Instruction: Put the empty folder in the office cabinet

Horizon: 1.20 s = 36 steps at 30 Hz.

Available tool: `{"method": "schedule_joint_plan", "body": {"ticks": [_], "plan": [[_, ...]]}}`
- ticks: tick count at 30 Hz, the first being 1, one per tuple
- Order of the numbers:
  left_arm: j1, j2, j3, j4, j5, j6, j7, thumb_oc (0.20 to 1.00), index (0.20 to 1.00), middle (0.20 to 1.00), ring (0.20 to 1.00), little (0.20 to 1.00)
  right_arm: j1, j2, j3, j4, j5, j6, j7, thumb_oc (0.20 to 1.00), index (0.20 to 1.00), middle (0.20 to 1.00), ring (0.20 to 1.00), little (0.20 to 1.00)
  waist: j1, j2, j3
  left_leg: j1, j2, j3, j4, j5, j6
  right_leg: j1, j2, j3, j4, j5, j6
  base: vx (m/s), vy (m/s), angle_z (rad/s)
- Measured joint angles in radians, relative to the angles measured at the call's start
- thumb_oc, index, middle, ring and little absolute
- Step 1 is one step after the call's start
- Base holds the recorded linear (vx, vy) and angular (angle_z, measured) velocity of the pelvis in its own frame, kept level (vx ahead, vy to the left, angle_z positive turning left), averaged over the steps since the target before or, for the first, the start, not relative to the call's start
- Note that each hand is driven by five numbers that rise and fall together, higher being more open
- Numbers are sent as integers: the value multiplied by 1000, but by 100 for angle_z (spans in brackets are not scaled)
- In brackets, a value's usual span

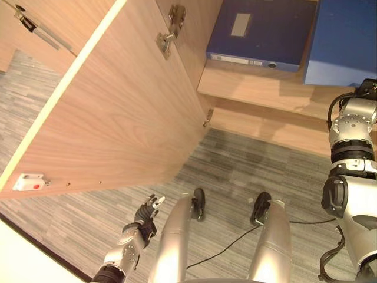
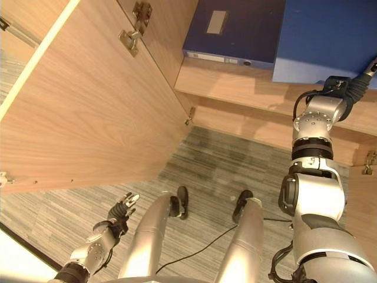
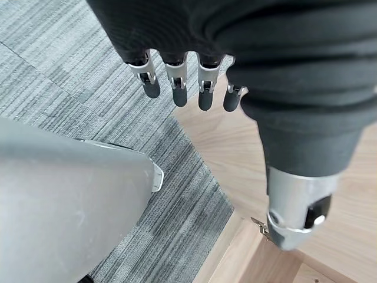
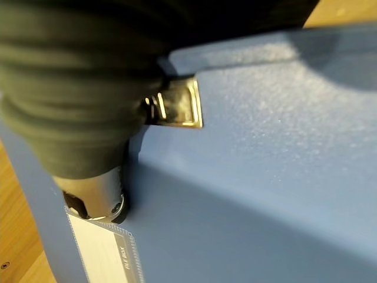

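The light blue folder [image 2: 327, 41] lies on the cabinet shelf [image 2: 235, 82] beside a dark blue binder [image 2: 235, 29]. The right hand [image 4: 88, 118] grips its edge. The left hand [image 1: 147, 213] hangs low, fingers loose, holding nothing.

Two blue folders lie on the wooden cabinet shelf [image 1: 259, 88]: one dark blue ring-binder folder [image 1: 259, 29] with a spine label and one lighter blue folder [image 1: 344, 41] beside it. One open wooden cabinet door [image 1: 118, 112] carries two metal hinges [image 1: 168, 32].
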Motion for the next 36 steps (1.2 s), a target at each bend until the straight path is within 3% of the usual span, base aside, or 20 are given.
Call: {"method": "schedule_joint_plan", "body": {"ticks": [10,28,36], "plan": [[22,22,13,-44,-74,-27,26,1000,1000,1000,1000,1000,-2,-51,-5,-1,-1,-14,-38,200,200,200,200,200,8,3,0,-125,-1,-11,118,-37,14,-113,-19,17,96,-24,0,13,2,3],[55,25,13,-40,-74,-26,34,1000,1000,1000,1000,1000,-52,-77,4,-2,-1,-15,-52,200,200,200,200,200,12,-1,-40,-126,-1,-11,118,-46,15,-112,-21,15,97,-31,2,0,0,0],[77,28,32,3,-74,-26,34,1000,1000,1000,1000,1000,-78,-97,32,-2,-2,-28,-53,200,200,200,200,200,3,-19,-67,-109,-1,-10,100,-46,15,-93,-19,10,75,-29,7,3,-5,0]]}}
